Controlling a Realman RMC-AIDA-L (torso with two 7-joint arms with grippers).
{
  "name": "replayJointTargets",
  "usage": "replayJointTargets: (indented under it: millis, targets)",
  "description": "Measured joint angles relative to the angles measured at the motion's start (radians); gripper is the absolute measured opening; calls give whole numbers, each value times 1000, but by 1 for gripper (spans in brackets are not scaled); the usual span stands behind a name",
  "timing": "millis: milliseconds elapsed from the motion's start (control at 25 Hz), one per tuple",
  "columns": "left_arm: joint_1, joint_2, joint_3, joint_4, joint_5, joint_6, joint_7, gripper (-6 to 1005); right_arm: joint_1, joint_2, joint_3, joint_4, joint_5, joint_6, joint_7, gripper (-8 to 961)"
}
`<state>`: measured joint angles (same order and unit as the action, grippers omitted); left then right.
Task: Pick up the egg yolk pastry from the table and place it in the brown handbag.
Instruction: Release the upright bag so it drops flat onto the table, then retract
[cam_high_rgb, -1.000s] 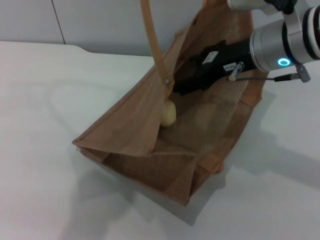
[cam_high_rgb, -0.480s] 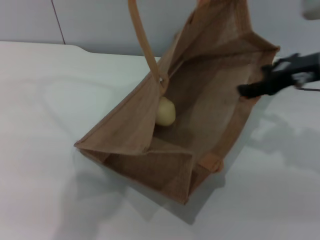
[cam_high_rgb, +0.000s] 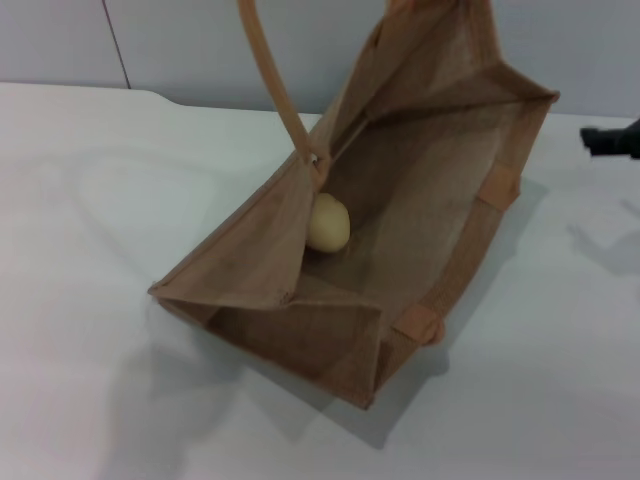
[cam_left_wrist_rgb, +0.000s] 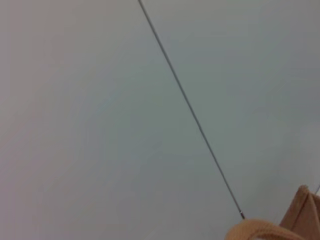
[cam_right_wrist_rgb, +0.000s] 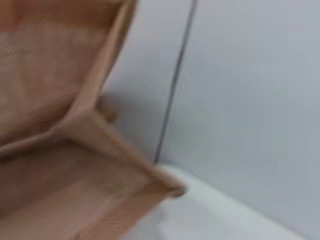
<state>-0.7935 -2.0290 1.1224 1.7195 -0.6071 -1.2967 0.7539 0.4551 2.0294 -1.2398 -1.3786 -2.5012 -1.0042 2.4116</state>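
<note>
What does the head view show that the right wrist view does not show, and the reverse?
Only the head view shows the small round pale yellow pastry lying inside the bag, one arched tan handle, and the dark tip of the right pincer at the picture's edge. Only the right wrist view shows the bag's upper corner close against the grey wall. Both show the tan-brown woven handbag and the white table.

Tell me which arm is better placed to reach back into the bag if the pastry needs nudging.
Probably right: its tool shows just beyond the brown handbag on that side. The egg yolk pastry lies inside; the left tool is out of sight.
</note>
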Motion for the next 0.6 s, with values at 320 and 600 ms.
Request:
replayJointTargets:
  millis: [320,600]
  targets:
    - [14,-2,9,0,-10,27,-9,151,-53,-3,-7,30,128,173,-10,880]
    - [16,-4,45,-1,-16,62,-13,152,-2,-5,-12,114,123,174,-11,879]
